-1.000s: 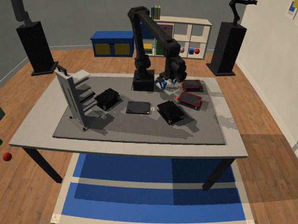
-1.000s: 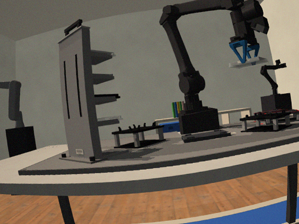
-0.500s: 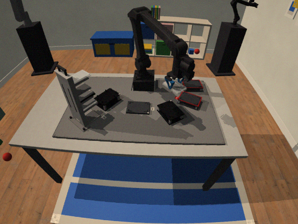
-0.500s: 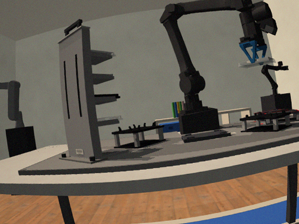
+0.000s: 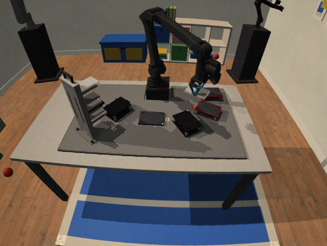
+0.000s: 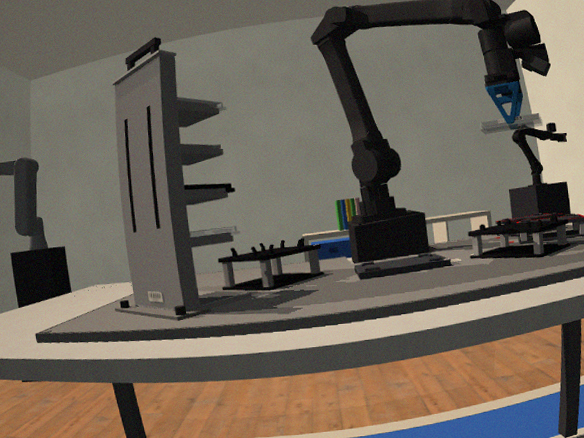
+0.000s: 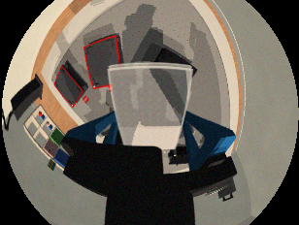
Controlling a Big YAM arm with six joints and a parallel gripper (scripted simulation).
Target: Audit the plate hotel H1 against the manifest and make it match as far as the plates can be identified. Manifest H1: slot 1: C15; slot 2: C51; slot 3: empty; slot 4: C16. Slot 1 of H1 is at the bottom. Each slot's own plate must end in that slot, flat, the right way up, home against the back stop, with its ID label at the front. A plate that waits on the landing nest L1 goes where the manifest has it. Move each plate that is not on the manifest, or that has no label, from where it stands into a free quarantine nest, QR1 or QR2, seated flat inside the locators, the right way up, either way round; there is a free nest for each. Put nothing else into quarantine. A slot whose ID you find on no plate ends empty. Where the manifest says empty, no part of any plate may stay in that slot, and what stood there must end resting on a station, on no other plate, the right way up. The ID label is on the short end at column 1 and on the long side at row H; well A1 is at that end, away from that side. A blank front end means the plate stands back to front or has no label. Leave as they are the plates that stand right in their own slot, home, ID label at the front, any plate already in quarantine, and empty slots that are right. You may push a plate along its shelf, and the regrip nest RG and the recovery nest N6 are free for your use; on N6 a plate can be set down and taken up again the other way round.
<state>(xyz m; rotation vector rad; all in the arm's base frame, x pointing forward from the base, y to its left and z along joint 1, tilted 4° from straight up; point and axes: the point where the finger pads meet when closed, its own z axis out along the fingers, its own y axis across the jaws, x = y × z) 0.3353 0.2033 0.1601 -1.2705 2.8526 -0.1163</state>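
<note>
— Where's the arm [image 5: 174, 29]?
— Stretched over the two red-rimmed nests [image 5: 208, 107].
— And the claw [image 6: 507, 119]?
— Blue fingers spread wide, clamped on a clear plate [image 7: 149, 107], level, carried high above the far nest [image 5: 214, 92].

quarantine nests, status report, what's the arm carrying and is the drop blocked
End effector shut on clear plate, held level, high above the table. Red-edged quarantine nests below, both bare. Nothing in the way.

open air over red-rimmed nests [image 5: 208, 107], arm base [image 5: 147, 97] well apart leftward
</note>
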